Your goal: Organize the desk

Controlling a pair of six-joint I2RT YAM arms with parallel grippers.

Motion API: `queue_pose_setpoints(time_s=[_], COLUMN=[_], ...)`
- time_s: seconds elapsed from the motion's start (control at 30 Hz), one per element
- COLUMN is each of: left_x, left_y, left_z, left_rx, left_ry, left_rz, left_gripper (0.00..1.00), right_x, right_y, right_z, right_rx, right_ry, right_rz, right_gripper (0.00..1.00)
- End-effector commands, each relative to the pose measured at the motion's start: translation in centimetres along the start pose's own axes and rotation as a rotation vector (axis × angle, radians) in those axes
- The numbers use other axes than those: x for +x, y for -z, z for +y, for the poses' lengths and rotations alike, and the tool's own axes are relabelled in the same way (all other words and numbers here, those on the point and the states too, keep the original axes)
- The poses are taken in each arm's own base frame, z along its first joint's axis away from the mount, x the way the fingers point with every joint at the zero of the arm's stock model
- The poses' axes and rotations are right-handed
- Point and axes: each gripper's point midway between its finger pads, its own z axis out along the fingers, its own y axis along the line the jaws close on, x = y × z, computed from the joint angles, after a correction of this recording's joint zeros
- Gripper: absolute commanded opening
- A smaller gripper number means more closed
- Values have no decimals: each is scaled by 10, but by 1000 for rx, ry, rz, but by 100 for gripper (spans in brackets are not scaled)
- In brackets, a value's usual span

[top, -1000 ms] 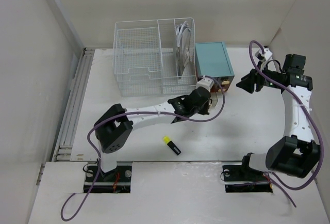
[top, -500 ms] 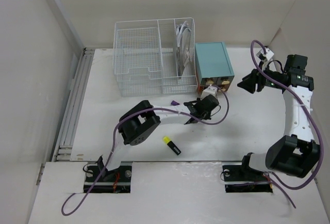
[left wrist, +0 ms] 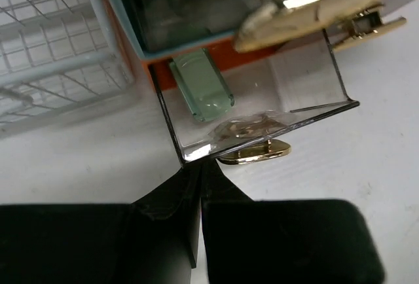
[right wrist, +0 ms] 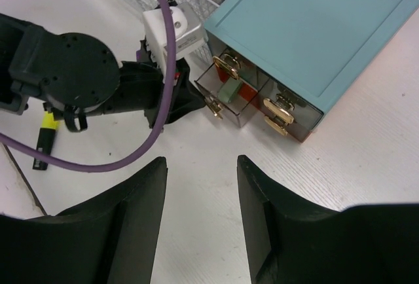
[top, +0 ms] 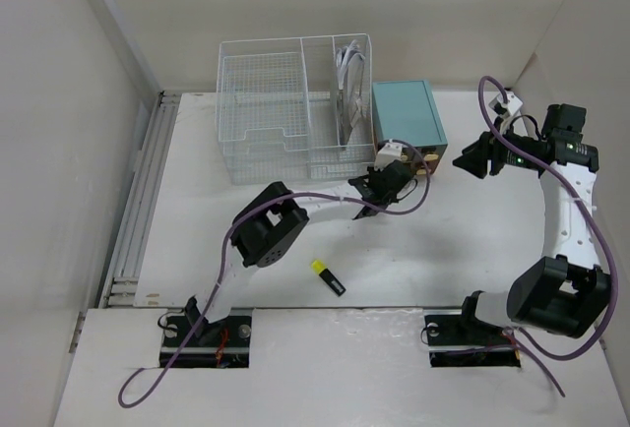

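Left arm (top: pixel 320 203) has advanced to the open clear drawer (left wrist: pixel 262 101), jaws pressed together; right jaws spread, empty; yellow marker (top: pixel 328 276) lies unsorted on table (top: pixel 197 211).

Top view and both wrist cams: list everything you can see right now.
desk: one, white, under everything
wire basket: one, white, back centre
white bundle: one, in basket's right compartment, unclear what
drawer box: one, teal, right of basket
clear drawer: one pulled out, gold handle, box front
green block: one, pale, inside that drawer
highlighter: one, yellow and black, near front centre
left gripper: shut, black, tips at the drawer's front edge
right gripper: open, black, empty, right of the box
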Motion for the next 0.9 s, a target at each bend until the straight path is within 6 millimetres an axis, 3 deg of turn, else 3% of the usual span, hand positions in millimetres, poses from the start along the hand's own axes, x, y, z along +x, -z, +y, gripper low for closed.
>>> queue_pose_setpoints(time_s=[0.0,0.13,0.4,0.63,0.67,0.7,0.73,0.8,0.83,0.87], left_x=[-28,-46,-63,-58,-60,-43,-56,-42,-40,-33], left_y=[-5,-9,-26,-31,-26,-23,-12,8,24,37], left_z=[-2,-7,8,6,3,4,-3,-24,-27,-35], left_rx=[-2,8,-3,32,57,72,117,202,240,288], left_ry=[54,68,112,91,83,55,56,-5,-5,-21], left_rz=[-57,-87,-91,-64,-62,-33,-62,-37,-41,-37], left_gripper=[0,0,0,0,0,0,0,0,4,20], right_x=[-11,-9,-9,-8,-8,-8,-8,-7,-2,5], right_y=[2,4,4,4,4,4,4,5,4,2], right_z=[4,3,3,4,4,4,4,2,1,-2], right_rx=[-27,-21,-21,-24,-24,-24,-24,-13,-7,-4], right_ry=[42,30,30,22,22,22,22,22,12,-5], right_rz=[-36,-34,-34,-31,-31,-31,-31,-22,-10,5], right_gripper=[53,53,53,53,53,53,53,56,61,65])
